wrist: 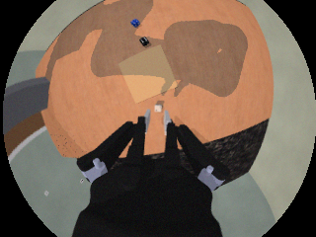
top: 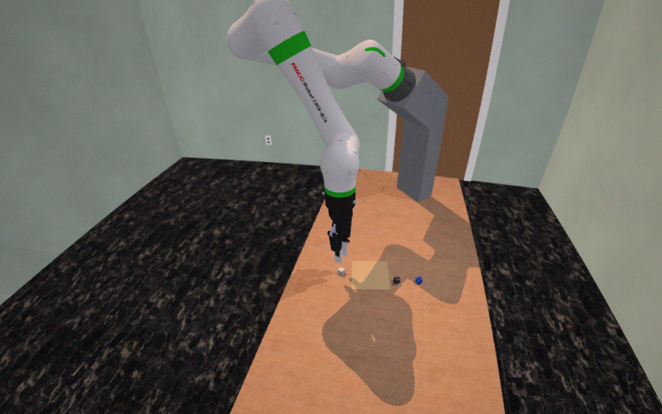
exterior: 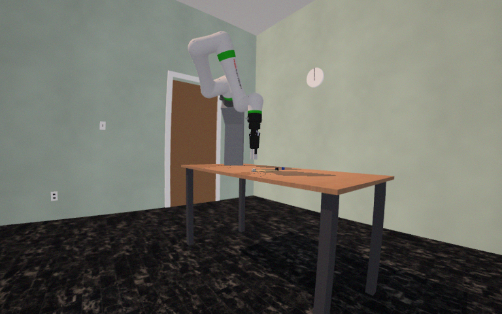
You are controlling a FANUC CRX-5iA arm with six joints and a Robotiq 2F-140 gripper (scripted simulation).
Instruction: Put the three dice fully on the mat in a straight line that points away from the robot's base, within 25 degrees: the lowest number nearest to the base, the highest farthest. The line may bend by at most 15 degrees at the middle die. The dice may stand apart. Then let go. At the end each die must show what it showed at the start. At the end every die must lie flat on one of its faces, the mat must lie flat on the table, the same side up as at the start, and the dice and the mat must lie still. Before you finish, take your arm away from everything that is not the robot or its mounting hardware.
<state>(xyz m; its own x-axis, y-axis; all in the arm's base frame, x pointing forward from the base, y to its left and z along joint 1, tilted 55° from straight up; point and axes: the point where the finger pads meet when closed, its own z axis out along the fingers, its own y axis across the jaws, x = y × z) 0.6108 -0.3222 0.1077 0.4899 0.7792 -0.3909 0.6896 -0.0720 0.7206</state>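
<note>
A tan square mat (top: 370, 275) lies on the wooden table. A white die (top: 341, 271) lies on the table just left of the mat's edge. A black die (top: 396, 279) lies just off the mat's right edge, and a blue die (top: 418, 279) lies further right. My gripper (top: 340, 256) hangs straight down a little above the white die, fingers drawn in to a narrow gap with nothing between them. In the wrist view the white die (wrist: 158, 105) shows on the table below the fingertips, with the mat (wrist: 148, 75), black die (wrist: 144, 41) and blue die (wrist: 134, 23) beyond.
The grey base pedestal (top: 420, 141) stands at the table's far end. The table's left edge runs close to the white die. The arm casts broad shadows over the table.
</note>
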